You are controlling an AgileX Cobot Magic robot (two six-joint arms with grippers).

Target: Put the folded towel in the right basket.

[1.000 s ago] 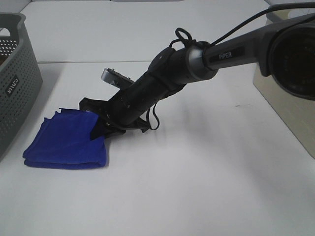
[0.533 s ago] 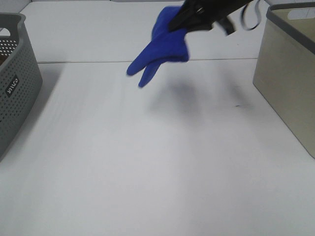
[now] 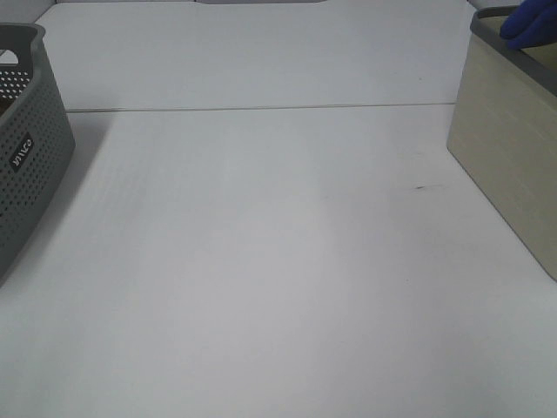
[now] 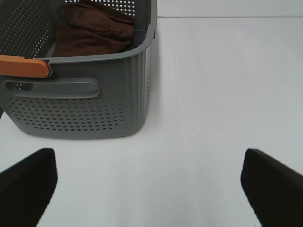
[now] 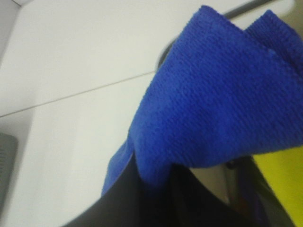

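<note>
Exterior high: a corner of the folded towel (image 3: 533, 24) shows above the right basket (image 3: 500, 122) rim; transport looks nearly complete.
Left wrist: left gripper (image 4: 151, 189) is spread wide and empty beside the grey basket (image 4: 90, 99).
Right wrist: right gripper (image 5: 158, 191) is clamped on the towel; lowering and release remain.

High table (image 3: 261, 261) overview, close wrist views (grey basket (image 3: 35, 148) shared)

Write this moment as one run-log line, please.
right gripper: shut on towel; towel: above right basket rim; left gripper: open; status: not yet released
</note>
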